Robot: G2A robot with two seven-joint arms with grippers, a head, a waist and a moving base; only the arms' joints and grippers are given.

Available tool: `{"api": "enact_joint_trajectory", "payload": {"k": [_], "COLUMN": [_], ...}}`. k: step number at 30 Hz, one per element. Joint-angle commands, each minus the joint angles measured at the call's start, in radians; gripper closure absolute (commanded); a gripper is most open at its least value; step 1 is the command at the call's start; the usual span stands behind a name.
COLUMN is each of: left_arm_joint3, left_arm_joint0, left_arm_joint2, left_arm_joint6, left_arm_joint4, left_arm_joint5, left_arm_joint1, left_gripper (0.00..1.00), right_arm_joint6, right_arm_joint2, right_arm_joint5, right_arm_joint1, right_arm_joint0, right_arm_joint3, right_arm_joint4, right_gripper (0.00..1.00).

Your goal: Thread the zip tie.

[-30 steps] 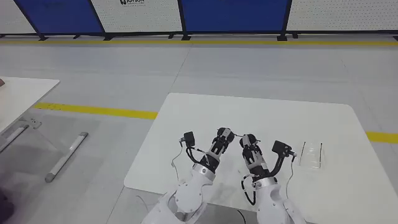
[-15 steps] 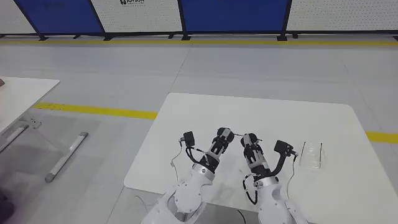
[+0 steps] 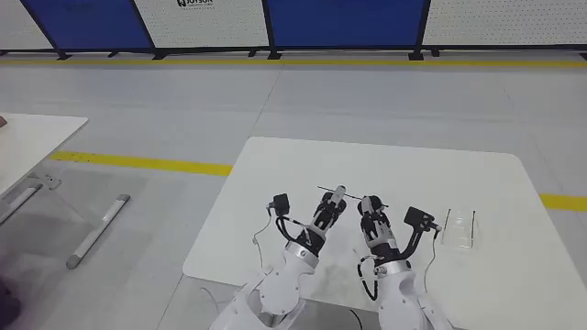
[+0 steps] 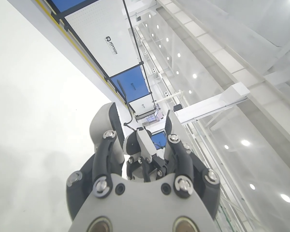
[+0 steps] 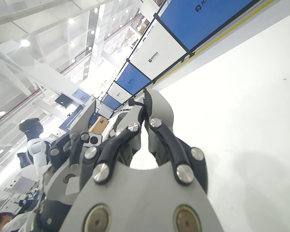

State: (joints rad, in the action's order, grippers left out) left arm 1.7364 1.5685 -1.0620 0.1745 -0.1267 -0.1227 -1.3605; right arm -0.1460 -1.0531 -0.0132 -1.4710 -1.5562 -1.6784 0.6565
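Above near tabletop (image 3: pixel 459 174): right pincer (image 5: pixel 143 108) pinches zip tie (image 5: pixel 133 103); left pincer (image 4: pixel 141 115) spread.
Likely light, springy, slick; best gripped close behind its free tip.

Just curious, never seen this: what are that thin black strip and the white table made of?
The zip tie looks like matte black plastic: thin, with a moulded boxy head. The table looks like smooth white laminate or painted board: flat, even, seamless.
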Motion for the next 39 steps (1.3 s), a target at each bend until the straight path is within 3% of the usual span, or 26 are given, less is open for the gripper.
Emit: {"api": "enact_joint_trajectory", "payload": {"k": [1, 6, 12, 19, 28, 31, 32, 39], "left_arm_joint3": [-0.003, -0.011, -0.022, -0.032, -0.044, -0.046, -0.047, -0.051], "left_arm_joint0": [-0.002, -0.013, -0.029, -0.041, -0.048, -0.051, -0.052, -0.056], "left_arm_joint2": [0.004, 0.017, 0.023, 0.028, 0.031, 0.031, 0.031, 0.031], "left_arm_joint6": [-0.005, -0.012, -0.002, 0.007, 0.005, 0.008, 0.008, 0.005], "left_arm_joint4": [-0.022, -0.055, -0.056, -0.054, -0.055, -0.052, -0.051, -0.043], "left_arm_joint5": [0.007, 0.03, 0.048, 0.066, 0.078, 0.082, 0.082, 0.083], "left_arm_joint1": [0.001, 0.0, -0.003, -0.006, -0.008, -0.009, -0.009, -0.01], "left_gripper": [0.64, 0.76, 0.73, 0.87, 0.85, 0.91, 1.0, 1.0], "right_arm_joint6": [0.001, 0.008, 0.01, 0.008, 0.01, 0.012, 0.012, 0.017], "right_arm_joint2": [0.0, 0.0, 0.0, -0.004, -0.005, -0.004, -0.004, -0.004], "right_arm_joint5": [0.0, 0.008, 0.017, 0.024, 0.024, 0.024, 0.024, 0.021], "right_arm_joint1": [0.0, 0.001, 0.002, 0.004, 0.004, 0.004, 0.004, 0.004], "right_arm_joint0": [0.001, 0.002, 0.0, -0.002, 0.004, 0.005, 0.005, 0.008], "right_arm_joint3": [0.001, 0.001, 0.0, -0.001, 0.0, 0.001, 0.001, 0.003], "right_arm_joint4": [0.001, 0.006, 0.019, 0.022, 0.03, 0.032, 0.032, 0.034], "right_gripper": [1.0, 1.0, 1.0, 1.0, 1.0, 1.0, 1.0, 1.0]}}
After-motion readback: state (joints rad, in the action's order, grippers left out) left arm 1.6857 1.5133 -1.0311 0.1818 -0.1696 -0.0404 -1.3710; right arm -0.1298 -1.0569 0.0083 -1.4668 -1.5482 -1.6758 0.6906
